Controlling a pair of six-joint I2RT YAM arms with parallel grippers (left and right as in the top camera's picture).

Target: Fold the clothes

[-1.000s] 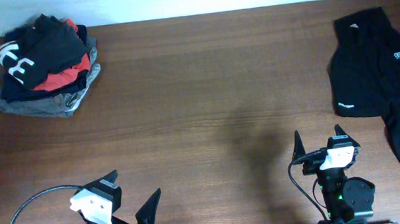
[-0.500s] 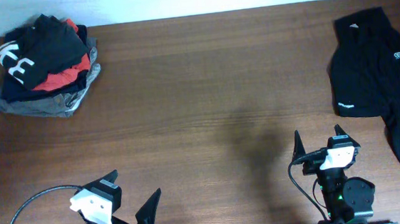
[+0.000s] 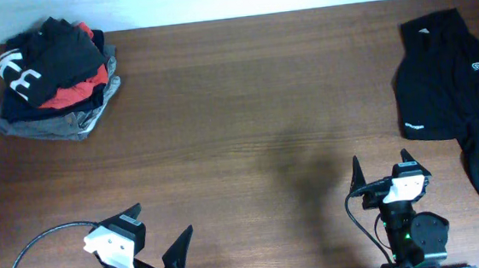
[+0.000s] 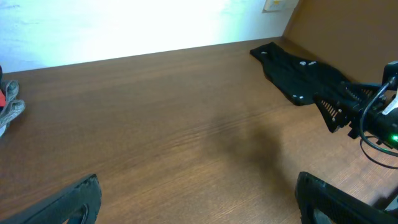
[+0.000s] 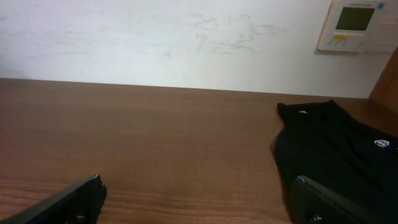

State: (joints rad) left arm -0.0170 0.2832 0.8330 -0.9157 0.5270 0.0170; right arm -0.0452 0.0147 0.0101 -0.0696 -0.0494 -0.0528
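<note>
A black shirt [image 3: 449, 75] with small white logos lies spread at the table's right edge, running off the frame's right side. It also shows in the right wrist view as the black shirt [image 5: 329, 146] and in the left wrist view as the black shirt [image 4: 298, 71]. A folded pile of clothes [image 3: 53, 76] in black, red and grey sits at the far left corner. My left gripper [image 3: 159, 226] is open at the near left, empty [image 4: 199, 199]. My right gripper [image 3: 381, 160] is open near the front, left of the shirt, with nothing between its fingers [image 5: 199, 198].
The brown wooden table [image 3: 246, 108] stretches between pile and shirt. A black cable loop [image 3: 26, 249] lies by the left arm's base. A white wall with a control panel [image 5: 354, 23] stands behind the table. The right arm [image 4: 367, 115] shows in the left wrist view.
</note>
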